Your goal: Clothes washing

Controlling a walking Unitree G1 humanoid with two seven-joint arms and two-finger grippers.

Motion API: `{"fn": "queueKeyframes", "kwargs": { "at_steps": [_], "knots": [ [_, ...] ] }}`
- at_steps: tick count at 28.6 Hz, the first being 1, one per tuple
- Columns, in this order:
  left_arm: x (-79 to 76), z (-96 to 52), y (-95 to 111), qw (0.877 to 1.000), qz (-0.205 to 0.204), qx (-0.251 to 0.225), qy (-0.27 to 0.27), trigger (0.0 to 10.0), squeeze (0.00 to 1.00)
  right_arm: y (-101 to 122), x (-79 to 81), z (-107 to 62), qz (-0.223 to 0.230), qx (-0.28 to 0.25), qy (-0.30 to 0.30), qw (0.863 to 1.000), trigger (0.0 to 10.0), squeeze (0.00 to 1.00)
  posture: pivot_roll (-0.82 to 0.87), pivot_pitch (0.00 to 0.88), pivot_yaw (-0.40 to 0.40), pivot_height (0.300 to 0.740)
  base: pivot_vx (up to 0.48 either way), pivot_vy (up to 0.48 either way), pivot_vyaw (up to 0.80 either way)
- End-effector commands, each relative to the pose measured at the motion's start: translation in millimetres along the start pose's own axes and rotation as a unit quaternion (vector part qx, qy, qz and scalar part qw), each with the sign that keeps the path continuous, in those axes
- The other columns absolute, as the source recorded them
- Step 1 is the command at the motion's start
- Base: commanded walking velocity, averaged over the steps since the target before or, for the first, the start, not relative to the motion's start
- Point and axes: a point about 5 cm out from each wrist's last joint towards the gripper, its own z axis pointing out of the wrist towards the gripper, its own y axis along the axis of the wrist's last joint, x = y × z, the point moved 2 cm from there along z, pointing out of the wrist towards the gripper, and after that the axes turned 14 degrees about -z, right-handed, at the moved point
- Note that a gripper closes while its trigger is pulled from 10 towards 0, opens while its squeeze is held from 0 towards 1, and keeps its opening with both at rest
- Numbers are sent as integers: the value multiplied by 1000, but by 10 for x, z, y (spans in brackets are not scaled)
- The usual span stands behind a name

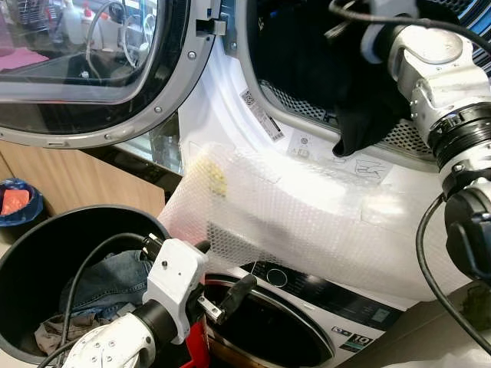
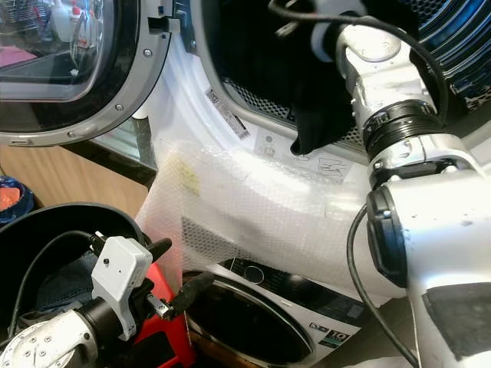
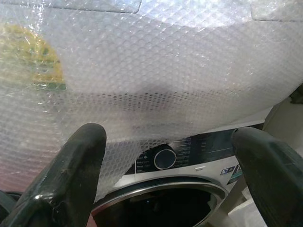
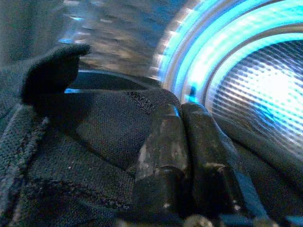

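The dark garment is half in, half out of the upper machine's drum: most of it is bunched inside the opening, and one flap hangs down over the perforated lip at the front. The right gripper is reaching into that drum, and in the right wrist view its two black fingers sit pressed together side by side, lying on the dark knit fabric with nothing visibly between them, so they look closed rather than clamped on the cloth. Behind them the drum wall glows blue. The round door of that machine is swung wide open toward the robot's left. Below the opening, a sheet of bubble wrap hangs down the white front, with a yellowish patch showing through it. Under the wrap is a second washer with a dial, a dark control strip and a dark round door. The left gripper hovers low just in front of that lower machine, fingers spread well apart with nothing held. Near it, on the robot's left, stands a black tub with jeans and some other crumpled clothes in it. Something red sits just below the left arm, hard to tell what.
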Motion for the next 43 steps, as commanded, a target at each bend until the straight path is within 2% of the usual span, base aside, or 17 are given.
{"fn": "queueKeyframes", "kwargs": {
  "at_steps": [1,4,7,8,11,14,16,21,23,26,29,34,35,39,41,42,43],
  "knots": [
    [-49,-6,13,1000,-3,-1,-17,10000,0,15,-141,-6,34,22,-65,997,10000,0,69,59,-158,740,0,0,0],
    [-54,4,0,1000,-5,3,-22,10000,0,-44,-126,-6,81,49,-119,988,10000,0,53,60,-145,740,0,0,0],
    [-66,14,-7,1000,-6,5,-27,10000,0,-81,-98,-7,109,63,-137,983,10000,0,50,59,-141,740,0,0,0],
    [-77,21,-8,1000,-6,6,-30,10000,0,-144,-46,-12,149,87,-159,972,10000,0,52,61,-140,740,0,0,0],
    [-78,21,-7,1000,-5,6,-30,10000,0,-225,-20,-29,199,112,-185,956,10000,0,63,64,-143,740,0,0,0],
    [-81,-2,-10,1000,-5,7,-24,10000,0,-298,-77,-63,240,130,-216,938,10000,0,84,75,-155,740,0,0,0],
    [-83,-15,-10,1000,-6,7,-23,10000,0,-283,-96,-63,237,127,-217,938,10000,0,88,79,-159,740,0,0,0],
    [-87,-54,-21,1000,-6,11,-17,10000,0,-33,-246,-46,240,81,-221,942,10000,0,99,94,-170,740,0,0,0],
    [-96,-72,-27,1000,-6,12,-13,10000,0,198,-357,-43,248,41,-226,941,10000,0,110,99,-179,740,0,0,0],
    [-101,-94,-35,1000,-9,12,-8,10000,0,348,-456,-58,273,14,-234,933,10000,0,115,103,-182,740,0,0,0],
    [-123,-140,-55,1000,-11,16,-1,10000,0,488,-617,-101,316,-19,-248,915,10000,0,134,107,-195,740,0,0,0],
    [-147,-190,-60,1000,-15,18,7,10000,0,603,-764,-150,356,-52,-258,897,10000,0,148,120,-199,740,0,0,0],
    [-147,-190,-60,1000,-15,18,7,10000,0,603,-764,-150,356,-52,-258,897,10000,0,148,120,-199,740,0,0,0],
    [-165,-232,-81,999,-19,22,14,10000,0,663,-878,-194,397,-75,-265,876,10000,0,161,134,-207,740,0,0,0],
    [-163,-236,-83,999,-19,22,16,10000,0,670,-899,-203,403,-78,-266,872,10000,0,161,134,-207,740,0,0,0],
    [-164,-252,-90,999,-22,23,22,10000,0,677,-945,-222,420,-85,-270,862,10000,0,170,145,-211,740,0,0,0],
    [-165,-260,-94,999,-24,24,25,10000,0,678,-943,-220,420,-86,-269,863,10000,0,167,147,-212,740,0,0,0]
  ]
}}
